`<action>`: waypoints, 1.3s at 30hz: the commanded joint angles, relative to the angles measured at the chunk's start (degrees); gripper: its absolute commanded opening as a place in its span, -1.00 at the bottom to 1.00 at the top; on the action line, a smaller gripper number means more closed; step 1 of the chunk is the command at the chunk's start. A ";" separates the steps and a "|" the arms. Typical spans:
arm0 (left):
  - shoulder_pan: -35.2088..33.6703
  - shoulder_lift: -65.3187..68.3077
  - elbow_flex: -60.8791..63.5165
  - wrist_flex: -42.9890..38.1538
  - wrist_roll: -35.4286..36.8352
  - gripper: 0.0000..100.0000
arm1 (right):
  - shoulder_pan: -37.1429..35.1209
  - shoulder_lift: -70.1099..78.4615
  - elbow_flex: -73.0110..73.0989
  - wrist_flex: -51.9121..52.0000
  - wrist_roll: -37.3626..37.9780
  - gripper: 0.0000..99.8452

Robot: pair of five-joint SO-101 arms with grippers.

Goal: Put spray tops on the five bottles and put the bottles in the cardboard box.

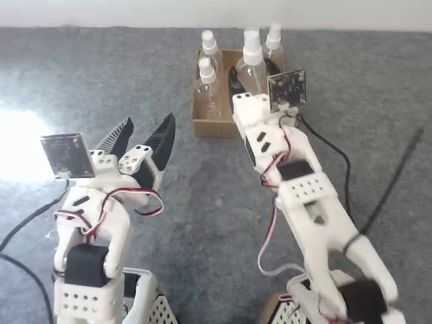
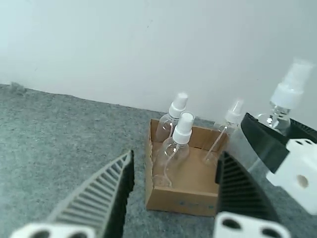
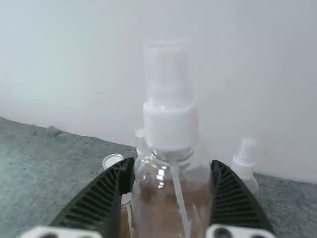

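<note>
Left gripper (image 1: 148, 125): black ribbed jaws spread wide, holding nothing, above the grey carpet (image 1: 101, 81) left of the box.
Brown cardboard box (image 1: 202, 126): open-topped, on the carpet near the white wall (image 1: 135, 10); three clear plastic bottles with white spray tops (image 1: 206, 81) stand inside.
Right gripper (image 3: 171, 168): jaws clamped on a fourth clear, white-topped spray bottle (image 3: 168, 129), upright at the box's right side.

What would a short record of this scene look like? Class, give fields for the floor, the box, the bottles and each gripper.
Floor: grey carpet
Box: cardboard box, open, near the wall
Inside it: three standing bottles, spray tops on
Right arm: right gripper shut on the held bottle, top on, raised by the box
Left arm: left gripper open, empty, above the carpet
</note>
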 commanded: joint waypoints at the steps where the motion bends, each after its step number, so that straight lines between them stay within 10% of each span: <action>1: -0.44 -0.70 -0.22 -1.58 -0.62 -0.50 | 1.89 8.31 -7.56 -7.43 -0.09 -0.71; 39: -4.75 -0.70 -0.22 -3.16 -0.53 -0.50 | 5.23 47.52 -22.95 -35.38 -0.09 -0.71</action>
